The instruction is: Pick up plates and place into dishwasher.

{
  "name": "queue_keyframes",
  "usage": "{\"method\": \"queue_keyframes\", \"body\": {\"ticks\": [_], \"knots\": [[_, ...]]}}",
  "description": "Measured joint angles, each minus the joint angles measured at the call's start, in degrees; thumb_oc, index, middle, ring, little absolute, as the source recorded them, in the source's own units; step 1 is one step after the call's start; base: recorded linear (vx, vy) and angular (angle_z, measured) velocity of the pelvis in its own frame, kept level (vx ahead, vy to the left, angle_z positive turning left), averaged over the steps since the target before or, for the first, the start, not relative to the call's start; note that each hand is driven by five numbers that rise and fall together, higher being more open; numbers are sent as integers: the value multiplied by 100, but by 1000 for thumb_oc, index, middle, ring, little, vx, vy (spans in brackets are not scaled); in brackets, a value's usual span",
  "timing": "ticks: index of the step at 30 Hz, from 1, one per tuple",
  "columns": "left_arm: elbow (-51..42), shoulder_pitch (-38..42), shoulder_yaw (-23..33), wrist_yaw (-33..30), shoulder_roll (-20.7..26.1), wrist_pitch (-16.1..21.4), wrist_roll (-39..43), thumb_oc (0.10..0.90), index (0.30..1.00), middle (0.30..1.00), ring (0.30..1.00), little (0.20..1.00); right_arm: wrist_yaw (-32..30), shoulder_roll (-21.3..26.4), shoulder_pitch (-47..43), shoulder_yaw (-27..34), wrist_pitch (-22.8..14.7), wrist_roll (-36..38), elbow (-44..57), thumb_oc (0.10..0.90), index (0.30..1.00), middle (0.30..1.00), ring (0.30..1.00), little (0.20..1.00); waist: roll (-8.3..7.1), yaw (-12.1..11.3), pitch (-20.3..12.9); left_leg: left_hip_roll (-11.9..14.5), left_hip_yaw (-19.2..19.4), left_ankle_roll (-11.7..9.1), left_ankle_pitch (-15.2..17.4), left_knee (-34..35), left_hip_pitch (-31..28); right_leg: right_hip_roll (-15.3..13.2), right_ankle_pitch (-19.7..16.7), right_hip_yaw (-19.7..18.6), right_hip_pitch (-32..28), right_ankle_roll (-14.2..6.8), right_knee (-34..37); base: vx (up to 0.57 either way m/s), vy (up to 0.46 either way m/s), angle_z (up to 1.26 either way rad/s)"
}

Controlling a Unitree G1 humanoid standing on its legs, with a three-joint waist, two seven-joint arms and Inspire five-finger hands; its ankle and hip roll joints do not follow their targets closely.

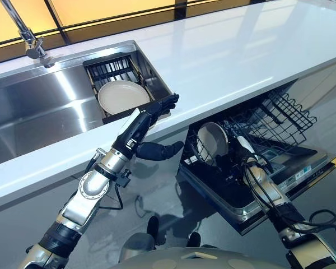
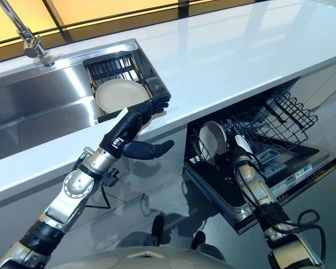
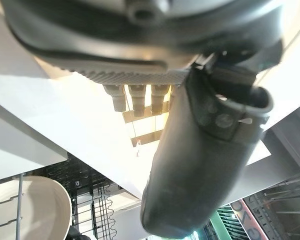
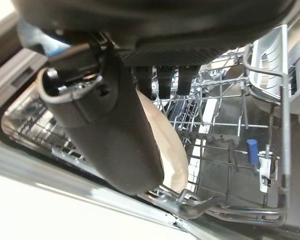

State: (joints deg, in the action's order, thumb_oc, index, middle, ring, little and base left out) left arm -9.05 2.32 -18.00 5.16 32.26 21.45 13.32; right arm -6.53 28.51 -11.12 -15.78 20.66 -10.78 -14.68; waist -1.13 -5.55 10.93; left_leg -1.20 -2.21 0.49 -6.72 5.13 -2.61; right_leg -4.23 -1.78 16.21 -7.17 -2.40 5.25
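Left hand (image 1: 151, 115), fingers straight, hovers beside the sink rack's plate (image 1: 122, 96); it looks stiff, slick and breakable, so pinch its rim.

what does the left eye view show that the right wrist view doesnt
Left eye view alone: the faucet, the steel sink, a cream plate in the sink's dish rack, the white countertop, and the left hand hovering with straight fingers beside that plate.

Right wrist view alone: a close look along the right hand and a small blue peg in the rack.

Both: the open dishwasher's wire rack with a cream plate standing in it.
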Motion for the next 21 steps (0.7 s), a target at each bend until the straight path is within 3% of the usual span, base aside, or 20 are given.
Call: {"method": "queue_keyframes", "body": {"ticks": [12,21], "knots": [[-29,-30,21,-160,1,0,-219,800,900,900,900,900,-868,20,641,496,-736,17,954,800,900,900,900,900,1,278,4,12,200,16,56,1,-4,-5,-2,-175,83,-2,0,-11,4,-8],[-421,-128,36,-481,26,2,-229,800,900,900,900,900,-2701,19,840,955,-1880,-277,1512,800,900,900,900,900,39,362,27,16,353,24,109,3,-76,-10,-2,-328,82,-2,0,3,5,-8]]}}
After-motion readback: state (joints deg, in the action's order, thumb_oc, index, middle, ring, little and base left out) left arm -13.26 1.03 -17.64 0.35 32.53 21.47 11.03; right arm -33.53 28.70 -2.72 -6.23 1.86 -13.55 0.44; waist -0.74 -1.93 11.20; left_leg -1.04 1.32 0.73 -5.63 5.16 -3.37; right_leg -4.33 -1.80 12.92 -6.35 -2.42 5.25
